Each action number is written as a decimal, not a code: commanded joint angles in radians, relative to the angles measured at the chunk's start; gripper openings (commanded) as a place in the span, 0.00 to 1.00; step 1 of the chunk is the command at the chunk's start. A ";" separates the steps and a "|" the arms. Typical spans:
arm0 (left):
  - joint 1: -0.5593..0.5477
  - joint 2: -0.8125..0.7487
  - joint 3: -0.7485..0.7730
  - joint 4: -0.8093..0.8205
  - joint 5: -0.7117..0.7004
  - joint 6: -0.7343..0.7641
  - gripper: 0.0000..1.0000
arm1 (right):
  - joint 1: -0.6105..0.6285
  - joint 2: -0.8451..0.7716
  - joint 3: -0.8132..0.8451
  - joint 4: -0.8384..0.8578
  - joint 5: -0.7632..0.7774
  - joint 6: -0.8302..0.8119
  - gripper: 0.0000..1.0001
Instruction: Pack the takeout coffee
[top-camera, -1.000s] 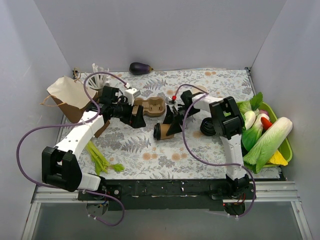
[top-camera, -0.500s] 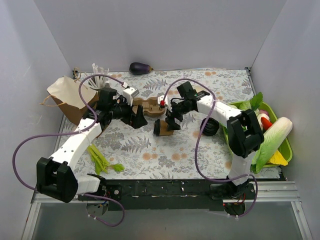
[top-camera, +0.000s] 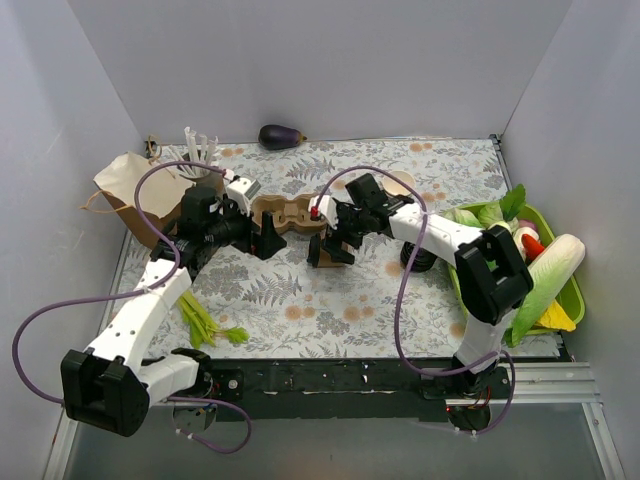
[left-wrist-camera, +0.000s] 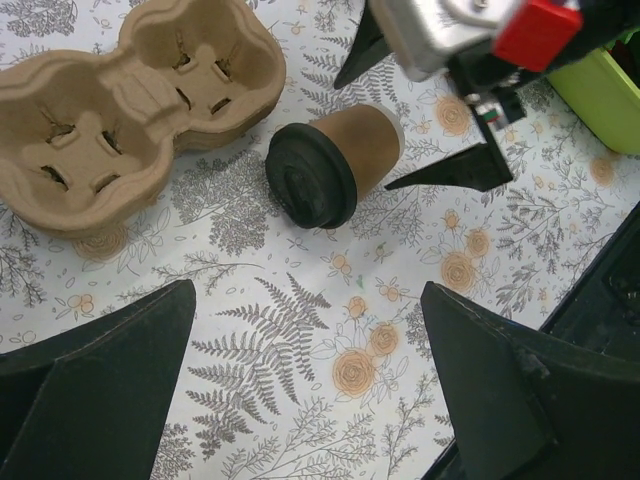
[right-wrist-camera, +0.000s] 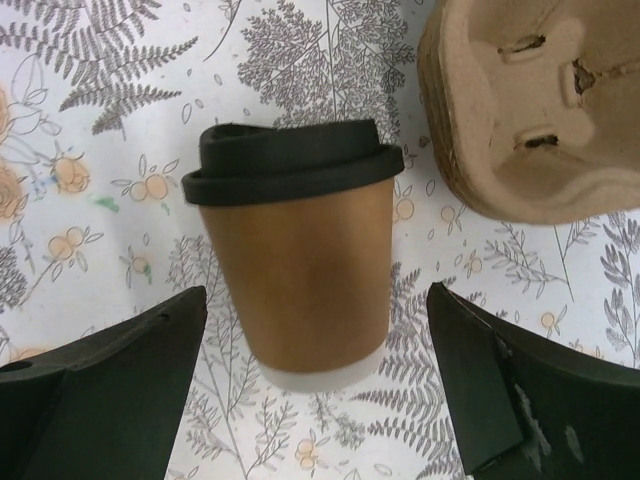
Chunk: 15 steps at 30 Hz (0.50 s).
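The takeout coffee (top-camera: 321, 255), a tan paper cup with a black lid, lies on its side on the floral mat. In the right wrist view the cup (right-wrist-camera: 300, 260) lies with its lid (right-wrist-camera: 290, 168) pointing away. My right gripper (right-wrist-camera: 318, 300) is open, and its fingers stand on either side of the cup's base end without touching it; it also shows in the top view (top-camera: 336, 243). My left gripper (top-camera: 266, 240) is open and empty, left of the cup. In the left wrist view the cup (left-wrist-camera: 355, 155) lies beyond my open left gripper (left-wrist-camera: 308, 300). The brown paper bag (top-camera: 135, 195) stands at the far left.
A pulp cup carrier (top-camera: 288, 215) lies just behind the cup and between the grippers. Black lids (top-camera: 418, 255) lie under the right arm. A green basket of vegetables (top-camera: 573, 292) is at the right, an eggplant (top-camera: 280, 135) at the back, green stalks (top-camera: 205, 320) at the front left.
The right arm has swung left and lowered, with its open fingers now around the cup's base end. The left gripper has drawn back slightly to the left. The cup has stayed put.
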 joint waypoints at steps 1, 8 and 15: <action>0.003 -0.043 -0.031 0.021 -0.005 -0.016 0.98 | 0.022 0.095 0.111 -0.012 -0.003 -0.004 0.98; 0.003 -0.020 -0.049 0.059 0.012 -0.016 0.98 | 0.023 0.166 0.163 -0.019 -0.014 -0.004 0.88; 0.003 0.077 -0.074 0.126 0.091 0.015 0.98 | 0.000 0.138 0.111 -0.016 -0.107 0.005 0.59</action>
